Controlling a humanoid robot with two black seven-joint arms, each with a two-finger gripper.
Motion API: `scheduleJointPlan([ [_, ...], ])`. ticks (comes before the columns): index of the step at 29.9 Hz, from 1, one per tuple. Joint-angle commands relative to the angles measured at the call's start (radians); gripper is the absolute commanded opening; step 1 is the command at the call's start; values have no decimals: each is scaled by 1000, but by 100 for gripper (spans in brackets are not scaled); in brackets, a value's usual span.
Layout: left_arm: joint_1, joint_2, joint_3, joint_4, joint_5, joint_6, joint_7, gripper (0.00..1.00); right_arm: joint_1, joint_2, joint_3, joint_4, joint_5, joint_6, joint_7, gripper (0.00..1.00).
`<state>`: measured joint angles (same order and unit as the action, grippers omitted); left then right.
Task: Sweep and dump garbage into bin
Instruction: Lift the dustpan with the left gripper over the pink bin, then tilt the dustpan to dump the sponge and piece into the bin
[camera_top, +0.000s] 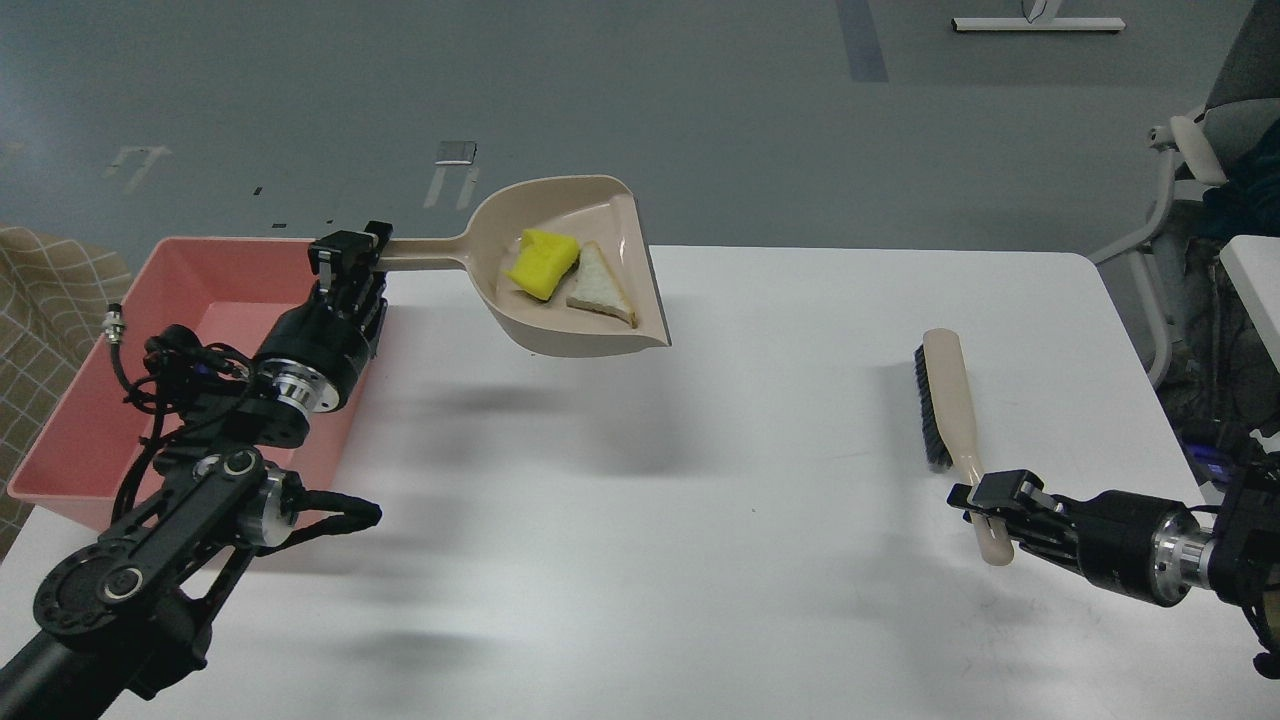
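Note:
My left gripper (350, 262) is shut on the handle of the beige dustpan (570, 330) and holds it in the air above the table, just right of the bin. In the pan lie the yellow scrap (542, 262) and the white bread slice (600, 294). The salmon-pink bin (205, 292) stands at the table's left edge, partly behind my left arm. My right gripper (985, 502) is shut on the handle of the beige brush (945, 400), whose black bristles face left, low at the table's right side.
The white table (700, 520) carries the dustpan's shadow near its middle. A chair (1190, 160) and another white surface stand off the right edge. A checked cloth (40, 290) lies left of the bin.

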<state>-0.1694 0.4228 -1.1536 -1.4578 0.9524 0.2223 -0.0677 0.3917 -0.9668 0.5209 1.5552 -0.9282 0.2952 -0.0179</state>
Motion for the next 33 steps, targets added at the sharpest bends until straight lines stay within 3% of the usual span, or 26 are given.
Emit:
scheduleJointPlan([
  [1, 43, 65, -83, -47, -46, -1, 3, 0, -4, 3, 1, 8, 0, -11, 1, 0],
  [7, 180, 215, -279, -99, -113, -55, 3, 0, -4, 10, 2, 9, 0, -11, 1, 0],
  [11, 312, 267, -466, -96, -129, -153, 2, 0, -5, 17, 2, 11, 0, -11, 1, 0],
  [15, 502, 272, -688, -84, -115, -302, -4, 0, -4, 17, 7, 9, 0, -10, 1, 0],
  [17, 550, 275, -736, -70, -98, -340, -10, 0, -4, 17, 7, 9, 0, -8, 1, 0],
  [21, 562, 306, -750, -50, 6, -345, -29, 0, -4, 17, 5, 14, 0, -8, 1, 0],
  [27, 561, 366, -752, -36, 193, -339, -101, 0, -5, 17, 1, 32, 0, -7, 1, 0],
  [33, 557, 436, -753, -35, 382, -244, -164, 0, -5, 17, 5, 32, 0, -7, 1, 0],
])
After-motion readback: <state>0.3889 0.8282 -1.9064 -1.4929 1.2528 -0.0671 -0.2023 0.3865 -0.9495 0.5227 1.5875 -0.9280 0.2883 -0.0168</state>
